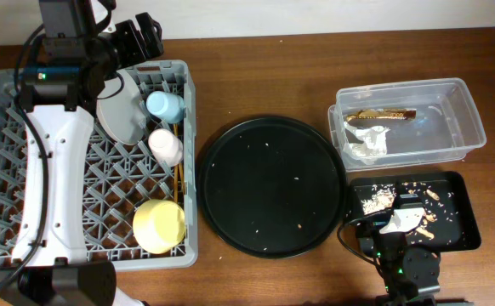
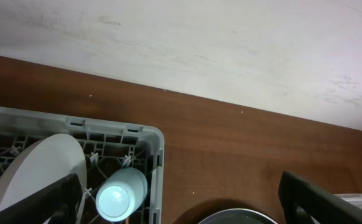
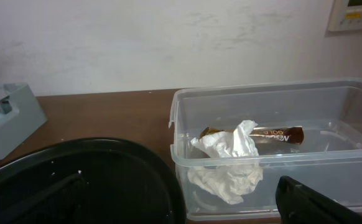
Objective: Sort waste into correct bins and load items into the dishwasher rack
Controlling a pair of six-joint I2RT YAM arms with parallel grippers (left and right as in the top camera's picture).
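The grey dishwasher rack (image 1: 9, 127) holds the pale plate (image 1: 122, 112), light blue cup (image 1: 164, 105), pink cup (image 1: 166, 146), chopsticks (image 1: 178, 177) and yellow bowl (image 1: 159, 225). My left gripper (image 1: 139, 38) is open and empty above the rack's far right corner; its wrist view shows the blue cup (image 2: 122, 194), the plate (image 2: 38, 174) and the rack rim (image 2: 159, 163) between its fingers (image 2: 181, 205). The clear tub (image 1: 469, 115) holds the white tissue (image 1: 368, 143) and gold-brown wrapper (image 1: 384, 113). Food scraps (image 1: 373, 202) lie in the small black tray (image 1: 464, 217). My right gripper (image 1: 398, 223) is open and empty over that tray.
The large round black tray (image 1: 273, 185) with a few crumbs lies between the rack and the bins. The right wrist view (image 3: 181, 205) shows the tub (image 3: 262, 158), tissue (image 3: 227, 163), wrapper (image 3: 274, 134) and round tray (image 3: 94, 180). A wall runs behind the table.
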